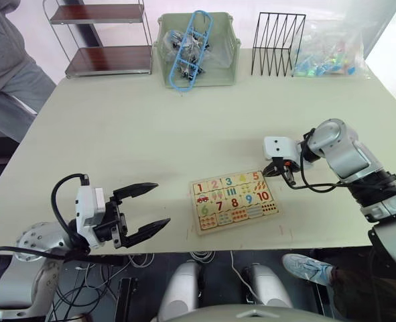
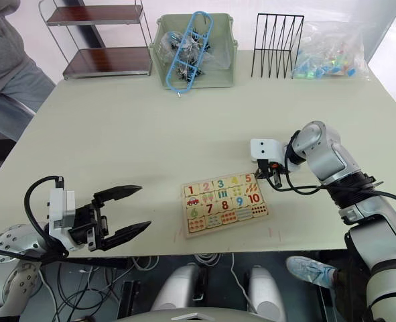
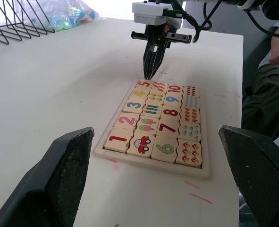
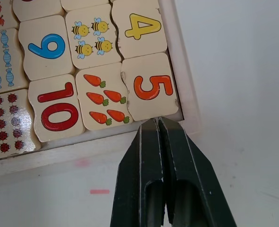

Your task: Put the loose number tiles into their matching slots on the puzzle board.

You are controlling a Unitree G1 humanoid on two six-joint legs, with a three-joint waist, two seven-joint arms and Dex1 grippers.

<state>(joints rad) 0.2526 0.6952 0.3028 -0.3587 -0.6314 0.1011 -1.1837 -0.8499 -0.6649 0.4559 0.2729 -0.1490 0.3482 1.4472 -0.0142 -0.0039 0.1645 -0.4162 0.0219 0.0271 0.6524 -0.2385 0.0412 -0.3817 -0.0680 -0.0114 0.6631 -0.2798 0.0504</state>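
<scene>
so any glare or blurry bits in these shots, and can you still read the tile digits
Left eye view: washed-out brightness along the far table edge, around the bag of coloured pieces. Left wrist view: the left gripper's fingers loom close and soft. Right wrist view: tile 5 reads sharply beside the shut right gripper.

One puzzle board (image 1: pixel 234 200) on table (image 1: pixel 151 134). Ten number tiles seated in it: 1 (image 3: pixel 117 139), 2 (image 3: pixel 127 120), 3 (image 3: pixel 133 105), 4 (image 4: pixel 139 27), 5 (image 4: pixel 151 88), 6 (image 3: pixel 164 149), 7 (image 3: pixel 167 127), 8 (image 3: pixel 170 112), 9 (image 4: pixel 46 47), 10 (image 4: pixel 57 109). Two grippers: left (image 1: pixel 144 213), right (image 1: pixel 285 176). One wire rack (image 1: pixel 277 43), one green bin (image 1: pixel 196 50), one two-tier shelf (image 1: pixel 104 39), one bag of coloured pieces (image 1: pixel 326 50).
</scene>
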